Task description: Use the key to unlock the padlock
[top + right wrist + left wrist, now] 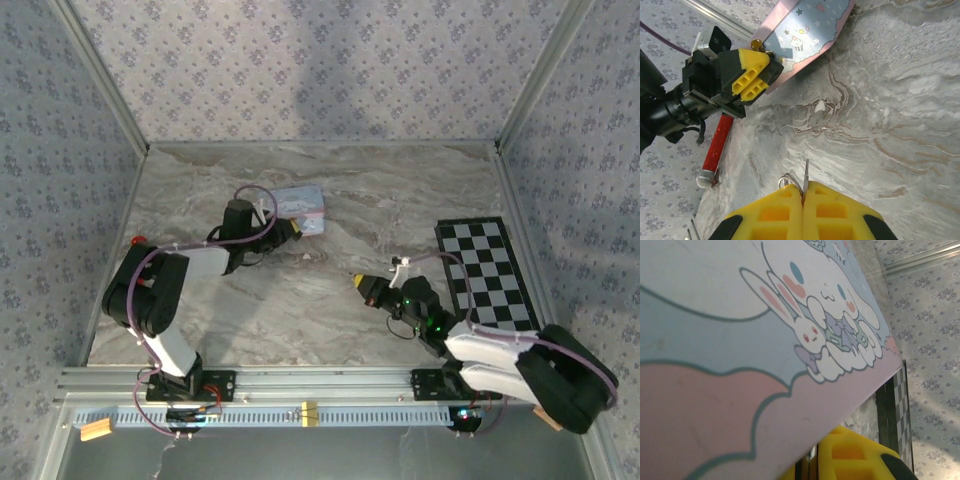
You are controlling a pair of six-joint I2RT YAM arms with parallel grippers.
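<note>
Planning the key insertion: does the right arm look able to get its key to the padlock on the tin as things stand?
Probably yes. The right gripper, shut on the key, faces open table up to the tin. The left gripper crowds the padlock, so the approach is tight.

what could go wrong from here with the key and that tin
1. The right hand pinches the thin silver metal key with just a sliver of blade past its fingertips; pushed against anything, it may twist or slip.
2. The left hand is closed right at the edge of the pastel blue-and-pink cartoon tin box, crowding the small brassy fitting there, so the key's approach looks tight and could bump the hand or shift the tin.
</note>
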